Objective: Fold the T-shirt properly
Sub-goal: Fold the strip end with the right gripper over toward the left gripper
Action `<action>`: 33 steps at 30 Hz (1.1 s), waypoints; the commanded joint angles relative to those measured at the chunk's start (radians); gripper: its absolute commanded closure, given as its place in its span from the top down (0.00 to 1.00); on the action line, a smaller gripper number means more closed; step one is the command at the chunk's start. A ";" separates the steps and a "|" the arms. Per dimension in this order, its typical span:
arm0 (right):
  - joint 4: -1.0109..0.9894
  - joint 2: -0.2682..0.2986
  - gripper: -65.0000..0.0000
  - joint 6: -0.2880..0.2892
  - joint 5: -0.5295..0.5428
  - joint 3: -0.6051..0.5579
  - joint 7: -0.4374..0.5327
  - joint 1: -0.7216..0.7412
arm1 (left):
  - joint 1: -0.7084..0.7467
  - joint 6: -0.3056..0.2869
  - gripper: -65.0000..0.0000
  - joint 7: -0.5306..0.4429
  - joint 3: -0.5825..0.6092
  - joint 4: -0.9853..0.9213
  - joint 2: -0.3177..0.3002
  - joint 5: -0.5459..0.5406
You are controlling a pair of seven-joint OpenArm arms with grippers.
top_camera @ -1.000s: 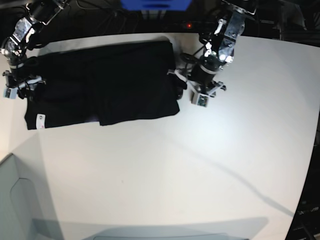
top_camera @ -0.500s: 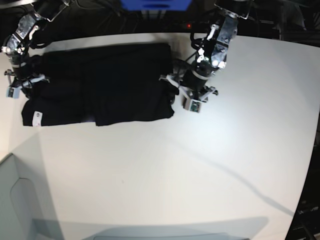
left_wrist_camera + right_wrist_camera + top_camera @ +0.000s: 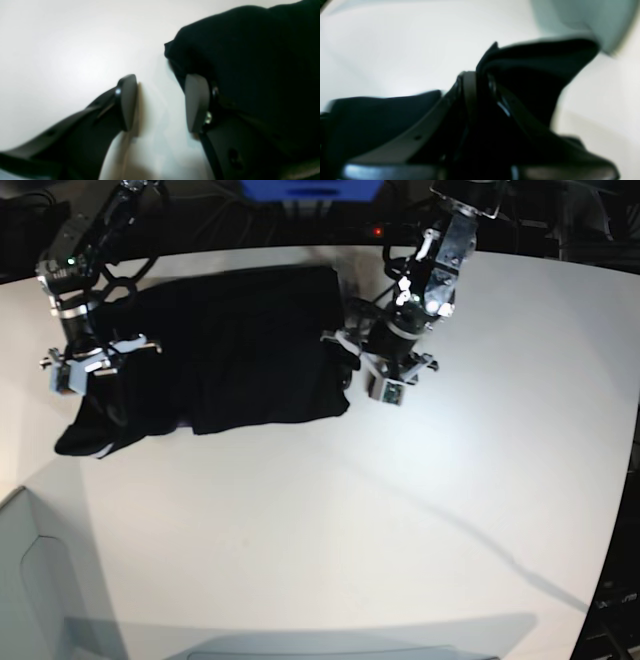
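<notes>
While the fold is under way, items run left to right across the base view.

Right gripper (image 3: 88,365): fingers pressed together, pinching a lifted edge of the T-shirt (image 3: 240,340); the right wrist view shows black cloth clamped between the jaws and rising above them. Judged step: carrying this end over onto the body of the garment.

T-shirt: black, partly folded, lying on the far part of the white table (image 3: 400,510); its left end is raised and draped under the right gripper, its right edge is flat. A small whitish tag is visible at the lower edge of the raised end.

Left gripper (image 3: 362,360): fingers spread, holding nothing; the left wrist view shows one finger (image 3: 126,100) on bare table and the other against the T-shirt's edge (image 3: 250,62).

Handling note, as judgement: keep the pinch firm and travel level so the raised end lands square on the layers below. The left gripper could steady the right edge against dragging. Release only once the cloth lies flat.
</notes>
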 commanded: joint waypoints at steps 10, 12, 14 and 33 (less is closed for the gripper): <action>0.058 0.005 0.00 0.009 0.017 -0.352 0.035 -0.138 | 0.003 0.002 0.47 0.012 -0.002 0.007 -0.004 -0.005; 0.049 0.012 0.00 0.009 0.017 -0.401 0.037 -0.159 | 0.003 0.003 0.47 0.012 -0.002 0.007 -0.004 -0.005; 0.029 0.037 0.00 0.009 0.017 -0.453 0.037 -0.164 | 0.004 0.005 0.47 0.012 -0.002 0.007 -0.004 -0.005; -0.184 0.059 0.00 0.009 -0.095 -0.648 0.035 -0.032 | 0.017 0.008 0.48 0.012 -0.005 0.013 -0.004 -0.006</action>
